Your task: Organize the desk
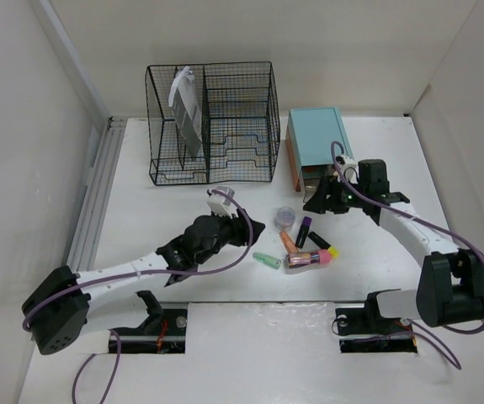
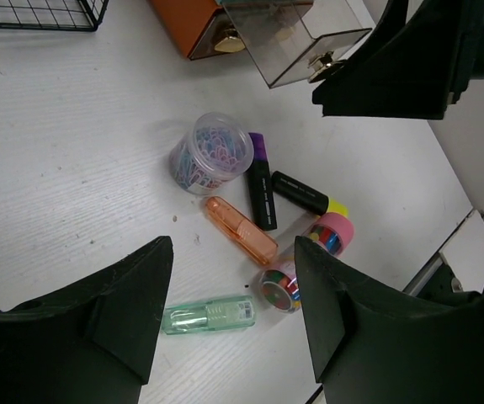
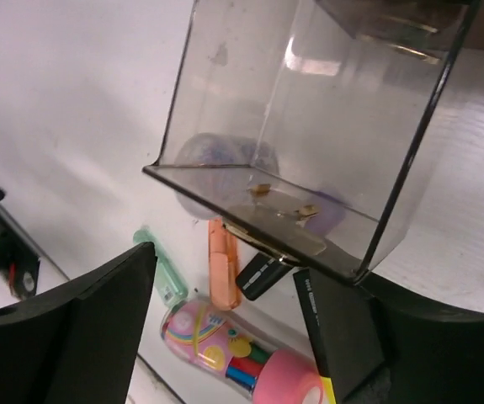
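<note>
left claw [image 2: 233, 246]: held open over the desk [image 2: 73, 151], nothing gripped | right claw [image 3: 233, 269]: spread wide around clear drawer [image 3: 309, 126], contact not discernible

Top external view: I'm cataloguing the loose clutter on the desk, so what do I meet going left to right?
Mint-green case → paperclip jar → purple-capped marker → yellow-capped marker.
</note>
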### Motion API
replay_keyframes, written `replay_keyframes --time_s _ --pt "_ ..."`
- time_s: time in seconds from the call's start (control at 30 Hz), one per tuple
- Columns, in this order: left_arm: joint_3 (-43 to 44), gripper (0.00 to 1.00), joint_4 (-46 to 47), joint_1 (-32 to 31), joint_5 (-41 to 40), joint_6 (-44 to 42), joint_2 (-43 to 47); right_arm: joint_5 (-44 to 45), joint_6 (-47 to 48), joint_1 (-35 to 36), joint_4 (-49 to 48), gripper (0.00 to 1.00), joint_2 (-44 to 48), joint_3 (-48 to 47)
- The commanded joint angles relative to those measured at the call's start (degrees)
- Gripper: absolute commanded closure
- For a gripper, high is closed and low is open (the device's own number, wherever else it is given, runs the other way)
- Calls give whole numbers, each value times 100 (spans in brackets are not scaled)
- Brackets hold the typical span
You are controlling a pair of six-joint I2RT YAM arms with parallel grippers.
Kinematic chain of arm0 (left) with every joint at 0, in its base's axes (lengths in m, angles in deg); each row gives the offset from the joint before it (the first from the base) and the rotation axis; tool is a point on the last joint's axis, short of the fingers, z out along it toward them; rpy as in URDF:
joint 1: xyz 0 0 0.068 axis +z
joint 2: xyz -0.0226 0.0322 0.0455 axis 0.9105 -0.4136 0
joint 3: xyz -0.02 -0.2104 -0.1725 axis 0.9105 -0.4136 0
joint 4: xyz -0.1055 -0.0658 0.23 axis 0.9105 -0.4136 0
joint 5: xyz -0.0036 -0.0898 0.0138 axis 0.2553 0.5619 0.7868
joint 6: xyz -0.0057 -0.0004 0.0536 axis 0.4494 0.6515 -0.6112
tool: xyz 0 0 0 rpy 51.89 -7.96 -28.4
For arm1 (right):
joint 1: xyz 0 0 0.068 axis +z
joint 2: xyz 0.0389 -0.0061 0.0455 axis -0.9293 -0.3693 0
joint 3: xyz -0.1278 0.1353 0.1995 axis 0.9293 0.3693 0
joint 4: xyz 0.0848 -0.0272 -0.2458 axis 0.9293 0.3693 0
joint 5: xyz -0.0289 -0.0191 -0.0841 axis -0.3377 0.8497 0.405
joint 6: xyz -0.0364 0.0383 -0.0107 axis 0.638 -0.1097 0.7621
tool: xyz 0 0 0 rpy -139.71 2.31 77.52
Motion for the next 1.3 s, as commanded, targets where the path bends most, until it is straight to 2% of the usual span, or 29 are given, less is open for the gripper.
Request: replay_keyframes --time_s 0.0,0.17,0.23,0.5,0.6,0.73,0.83,0.93,1.13,1.27 --pt "210 43 464 -27 43 -58 -160 -770 615 -23 410 21 78 -379" --pt "394 43 517 -80 96 -172 -406 -1227 1018 -76 682 18 201 -379" --pt "509 43 517 -132 157 -339 -547 -1516 1274 -76 1093 18 253 -458" --pt "1597 37 343 -185 447 -752 -1898 -2203 2574 -24 2220 19 254 -581" --pt "2071 35 44 -238 342 -823 -2286 -2309 2952 29 2650 21 394 -914" --pt "2643 32 -851 -291 -26 -946 -3015 -2440 3489 -172 3003 21 745 -1704" --pt "2846 31 -1030 -344 -150 -999 -3306 -2380 3840 -305 3345 16 851 -2557" --pt "3127 30 -1336 -344 -220 -1060 -3667 -2318 3894 -366 3268 15 913 -2997" --pt "3629 29 -1654 -344 -414 -1165 -4361 -2555 3289 -366 2468 13 1036 -2779" --pt "3840 29 -1706 -344 -545 -1166 -4563 -2748 3235 -489 2213 13 1036 -2621"
